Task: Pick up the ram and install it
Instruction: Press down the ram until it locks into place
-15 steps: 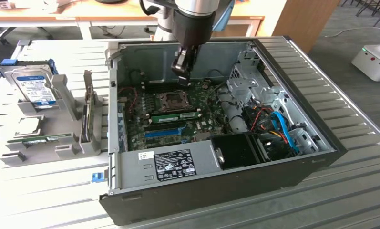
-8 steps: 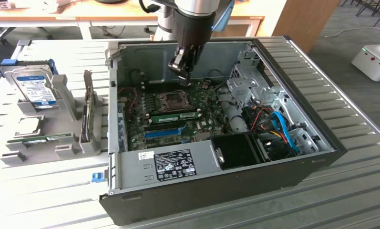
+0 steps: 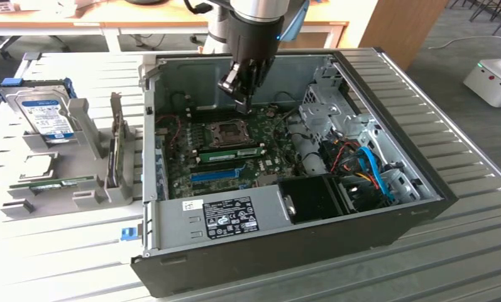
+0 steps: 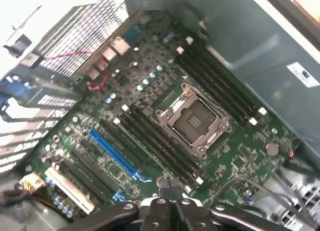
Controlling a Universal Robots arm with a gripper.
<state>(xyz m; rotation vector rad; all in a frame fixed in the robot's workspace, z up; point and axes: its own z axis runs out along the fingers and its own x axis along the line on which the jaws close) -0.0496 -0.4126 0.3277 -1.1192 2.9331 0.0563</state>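
My gripper [image 3: 242, 106] hangs inside the open computer case [image 3: 418, 189], above the motherboard [image 3: 233, 157] and just in front of the CPU socket [image 3: 231, 133]. Its fingers are shut, and I see nothing between them. In the wrist view the gripper [image 4: 170, 190] points down at the black memory slots [image 4: 160, 143] beside the CPU socket [image 4: 194, 122]. One green ram stick [image 3: 230, 153] sits along the slots in front of the socket. Another ram stick [image 3: 59, 184] lies in the grey holder [image 3: 82, 200] on the table at the exterior view's left.
A silver hard drive with a blue label [image 3: 44, 116] stands in the holder, at the back. A long blue slot [image 4: 112, 151] crosses the motherboard. Cables [image 3: 368, 170] and the drive cage [image 3: 325, 104] fill the case's right side. A white machine [image 3: 493, 78] stands on the floor.
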